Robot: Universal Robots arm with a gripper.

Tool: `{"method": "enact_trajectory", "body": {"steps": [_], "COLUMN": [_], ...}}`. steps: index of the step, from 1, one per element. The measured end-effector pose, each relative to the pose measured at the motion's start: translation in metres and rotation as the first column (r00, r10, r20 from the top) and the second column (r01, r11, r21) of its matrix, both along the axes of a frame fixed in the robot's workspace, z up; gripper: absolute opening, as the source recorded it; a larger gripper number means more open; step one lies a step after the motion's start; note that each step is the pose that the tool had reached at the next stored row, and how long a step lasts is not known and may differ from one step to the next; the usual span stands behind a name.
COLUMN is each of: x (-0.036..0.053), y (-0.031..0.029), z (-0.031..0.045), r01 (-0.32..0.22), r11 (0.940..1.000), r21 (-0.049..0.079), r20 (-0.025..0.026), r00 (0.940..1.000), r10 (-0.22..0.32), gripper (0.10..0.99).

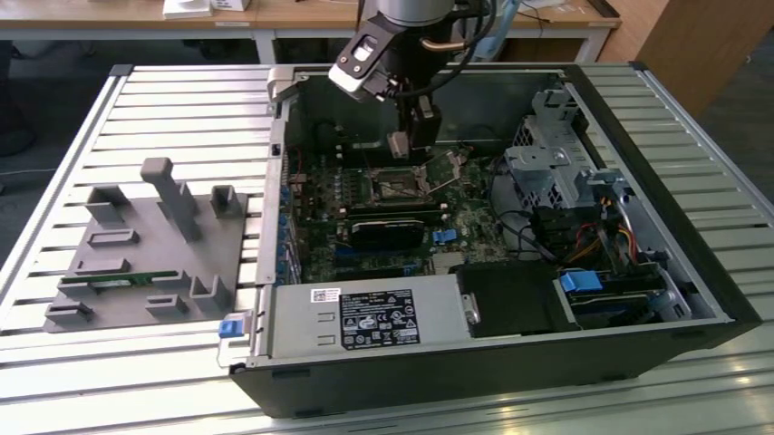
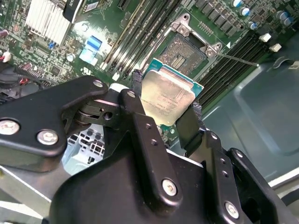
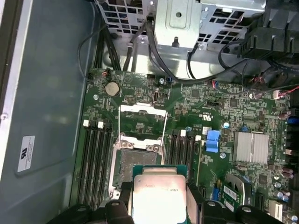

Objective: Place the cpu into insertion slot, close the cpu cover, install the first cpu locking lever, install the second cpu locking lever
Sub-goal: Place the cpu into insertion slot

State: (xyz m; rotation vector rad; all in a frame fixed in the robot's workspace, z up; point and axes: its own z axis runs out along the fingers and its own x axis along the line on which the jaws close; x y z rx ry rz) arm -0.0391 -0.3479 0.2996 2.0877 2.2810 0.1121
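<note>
I've got the claw (image 2: 167, 94) pinching the chip (image 3: 159, 196) above the open socket (image 3: 140, 164); seating it needs square alignment.

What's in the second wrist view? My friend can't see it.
The gripper holds the cpu, a small silver square, between its black jaws. Past it, on the green motherboard, the socket sits open and empty.
</note>
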Motion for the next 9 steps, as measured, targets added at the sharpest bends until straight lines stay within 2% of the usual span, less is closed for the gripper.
{"method": "enact_trajectory", "body": {"steps": [5, 9], "x": [-0.0002, -0.0002], "y": [0.0, 0.0], "z": [-0.0059, -0.0086], "r01": [0.005, 0.007], "r11": [1.0, 1.0], "r21": [0.0, 0.0], "r20": [-0.0002, -0.0025], "r00": [1.0, 1.0], "r10": [-0.005, -0.007], "gripper": [0.541, 0.541]}}
